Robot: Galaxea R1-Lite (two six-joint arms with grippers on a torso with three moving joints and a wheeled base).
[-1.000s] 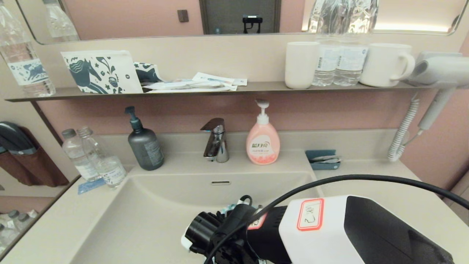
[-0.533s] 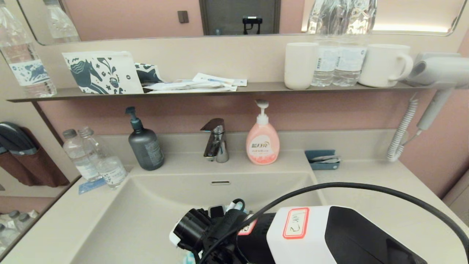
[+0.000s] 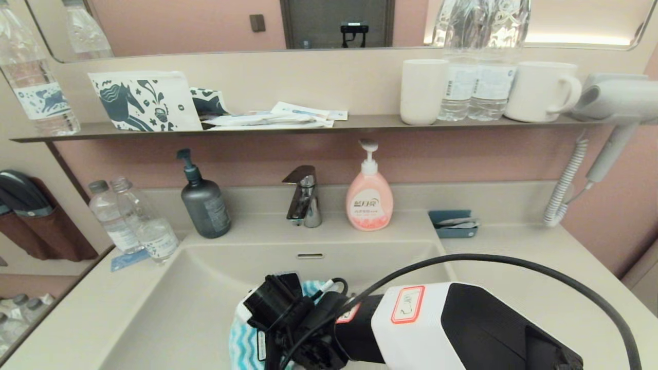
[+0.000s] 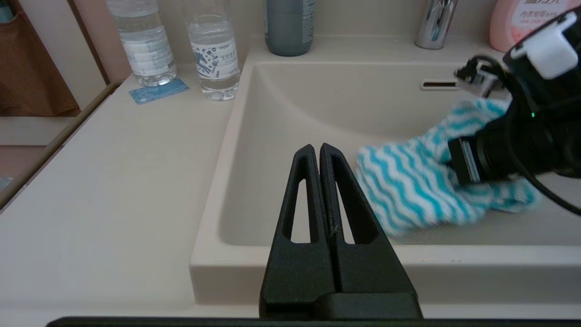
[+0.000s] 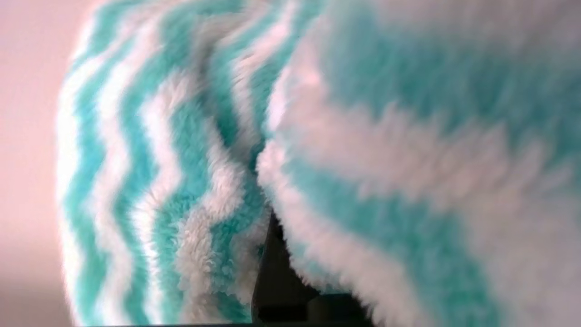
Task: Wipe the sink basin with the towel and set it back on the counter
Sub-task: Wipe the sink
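The turquoise and white zigzag towel (image 4: 408, 186) lies bunched on the floor of the beige sink basin (image 3: 205, 288). My right gripper (image 3: 272, 334) presses down into it from the right and is shut on the towel. In the right wrist view the towel (image 5: 181, 159) fills the picture and covers the fingers. The drain plug is hidden; the overflow slot (image 3: 310, 255) shows on the back wall. My left gripper (image 4: 317, 152) is shut and empty, hovering over the basin's front left rim, out of the head view. The counter (image 3: 514, 257) flanks the basin.
Behind the basin stand a chrome faucet (image 3: 303, 198), a pink soap bottle (image 3: 368, 198) and a dark pump bottle (image 3: 204, 203). Two water bottles (image 3: 133, 221) stand on the left counter, a blue tray (image 3: 452, 223) at the back right. A hair dryer (image 3: 611, 103) hangs right.
My right arm has swept left across the basin and its wrist has turned. The towel, nearly hidden under the arm before, now shows at the wrist's left side.
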